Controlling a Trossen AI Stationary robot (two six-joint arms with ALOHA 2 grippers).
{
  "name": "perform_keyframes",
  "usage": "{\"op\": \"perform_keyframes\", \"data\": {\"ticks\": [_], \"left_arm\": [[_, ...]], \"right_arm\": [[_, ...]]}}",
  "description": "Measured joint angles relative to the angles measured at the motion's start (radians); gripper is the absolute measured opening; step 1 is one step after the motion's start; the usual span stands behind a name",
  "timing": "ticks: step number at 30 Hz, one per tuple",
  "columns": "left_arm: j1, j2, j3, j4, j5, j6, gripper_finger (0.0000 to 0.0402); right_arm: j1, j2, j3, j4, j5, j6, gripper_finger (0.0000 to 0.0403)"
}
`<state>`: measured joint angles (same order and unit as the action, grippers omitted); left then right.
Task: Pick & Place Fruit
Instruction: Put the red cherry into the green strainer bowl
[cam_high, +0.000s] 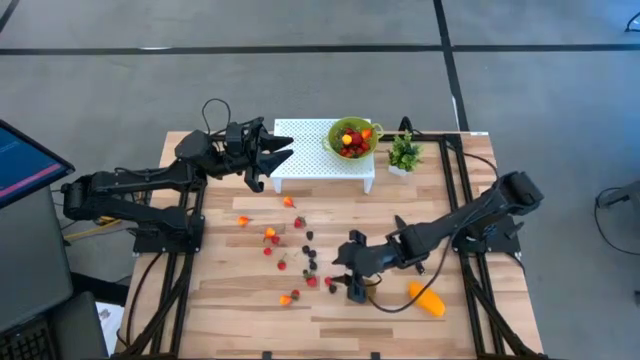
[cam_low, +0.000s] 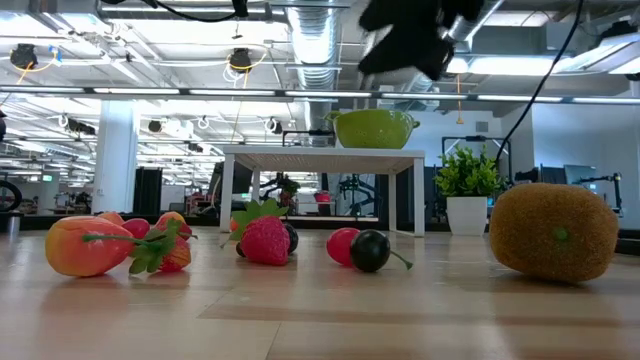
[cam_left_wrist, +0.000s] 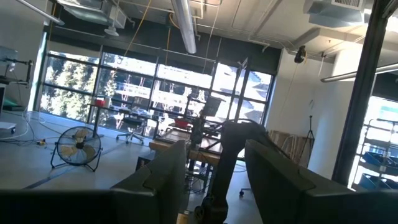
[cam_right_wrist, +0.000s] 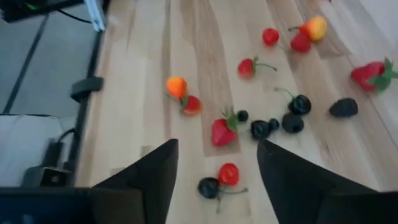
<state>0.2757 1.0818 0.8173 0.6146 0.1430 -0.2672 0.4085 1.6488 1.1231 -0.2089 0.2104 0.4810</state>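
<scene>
You have two arms, one green bowl (cam_high: 352, 138), one white stand (cam_high: 322, 155), one potted plant (cam_high: 403, 155), one mango (cam_high: 427, 299).

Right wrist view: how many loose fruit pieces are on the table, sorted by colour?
Red pieces: 7
Orange pieces: 2
Dark pieces: 7
Total: 16

Two matte-black jointed arms (cam_high: 140, 190), black cables looping along them, ending in angular two-fingered tips.
</scene>
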Motion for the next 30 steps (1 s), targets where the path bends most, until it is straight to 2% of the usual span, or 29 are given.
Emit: {"op": "perform_keyframes", "data": {"ticks": [4, 9, 22, 30], "left_arm": [[0.000, 0.000, 0.000, 0.000, 0.000, 0.000, 0.0159], [0.000, 0.000, 0.000, 0.000, 0.000, 0.000, 0.0159], [0.000, 0.000, 0.000, 0.001, 0.000, 0.000, 0.0159], [0.000, 0.000, 0.000, 0.000, 0.000, 0.000, 0.0159]], "right_arm": [[-0.007, 0.101, 0.008, 0.046, -0.001, -0.016, 0.0236], [-0.004, 0.203, 0.053, 0.028, -0.008, -0.017, 0.0239], [-0.005, 0.365, 0.071, 0.034, -0.008, 0.019, 0.0240], [-0.009, 0.393, 0.074, 0.043, 0.004, 0.043, 0.0240]]}}
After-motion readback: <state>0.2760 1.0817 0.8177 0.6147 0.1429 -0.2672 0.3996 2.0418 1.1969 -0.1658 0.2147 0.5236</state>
